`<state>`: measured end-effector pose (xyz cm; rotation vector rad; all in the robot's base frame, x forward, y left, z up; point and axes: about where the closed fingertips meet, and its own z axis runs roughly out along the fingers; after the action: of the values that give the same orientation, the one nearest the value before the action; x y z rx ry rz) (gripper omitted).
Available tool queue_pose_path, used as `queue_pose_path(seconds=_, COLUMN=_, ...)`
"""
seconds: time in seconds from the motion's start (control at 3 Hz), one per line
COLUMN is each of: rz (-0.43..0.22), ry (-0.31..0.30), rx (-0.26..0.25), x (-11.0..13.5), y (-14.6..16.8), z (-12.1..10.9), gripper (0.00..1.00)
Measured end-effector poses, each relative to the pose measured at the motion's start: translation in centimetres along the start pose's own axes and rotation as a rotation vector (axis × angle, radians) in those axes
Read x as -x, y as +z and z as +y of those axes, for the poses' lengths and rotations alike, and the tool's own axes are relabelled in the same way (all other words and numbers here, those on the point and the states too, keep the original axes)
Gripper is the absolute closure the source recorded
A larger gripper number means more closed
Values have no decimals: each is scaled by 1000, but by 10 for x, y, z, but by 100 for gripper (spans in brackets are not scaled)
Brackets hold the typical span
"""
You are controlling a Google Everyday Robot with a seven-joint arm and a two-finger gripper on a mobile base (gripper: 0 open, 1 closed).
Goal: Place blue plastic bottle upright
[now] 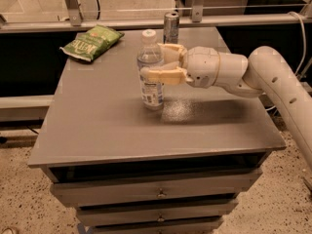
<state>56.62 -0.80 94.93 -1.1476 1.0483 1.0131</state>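
Camera view, looking down onto a flat grey worktop [97, 126] over a stack of grey drawers [158, 193]. Standing upright near the middle of it: small clear plastic bottle [152, 90] with white screw cap and white-and-blue label, base down at the surface, cap pointing straight up. Opening around its upper body: cream two-finger tool [154, 61], reaching in from the right on a thick white arm [273, 77]. One finger [163, 75] laid across the front of the bottle just above the label, the other behind it, up near the shoulder. Letting go of the bottle, then, opening away from it front and back. Behind the tool, at the far edge: short silver metal can [170, 27], upright, apart from bottle and fingers. Far left corner: green crinkled snack bag [91, 42], lying flat, well apart from everything else.
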Motion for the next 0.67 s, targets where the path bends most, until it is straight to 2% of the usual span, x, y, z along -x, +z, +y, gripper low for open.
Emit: queue_pose_path(seconds=0.67, rz=-3, ry=24, rx=27, x=-14, y=-1, z=6, gripper=38)
